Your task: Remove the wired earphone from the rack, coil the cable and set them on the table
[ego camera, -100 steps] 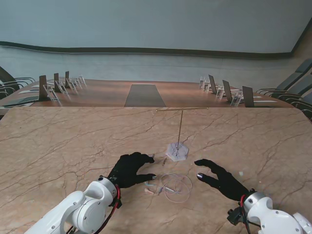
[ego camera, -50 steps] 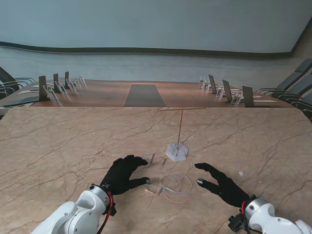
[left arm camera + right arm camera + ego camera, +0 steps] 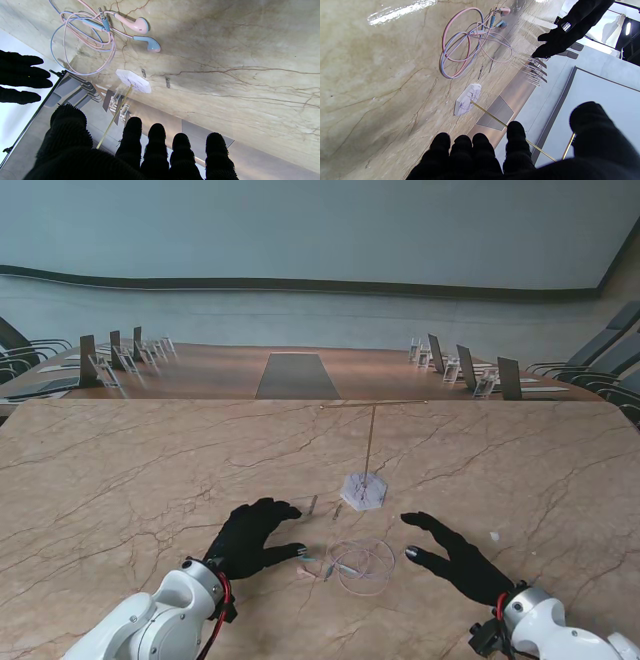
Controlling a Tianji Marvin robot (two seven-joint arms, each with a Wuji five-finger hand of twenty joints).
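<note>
- My left hand (image 3: pixel 252 536), in its black knitted glove, hovered over the beige veined marble table (image 3: pixel 120 470) with its fingers spread and holding nothing; I judged it was clear of the cable so the coil would keep its shape.
- The pink-and-blue wired earphone (image 3: pixel 352 563) lay loosely coiled on the table between my two hands, its two buds (image 3: pixel 143 33) beside the loops, nearer my left hand.
- The thin brass T-shaped rack (image 3: pixel 368 448) on its white hexagonal base (image 3: pixel 363 491) stood bare, just beyond the coil.
- My right hand (image 3: pixel 450 553), also gloved, was open and empty, near the coil but apart from it.
</note>
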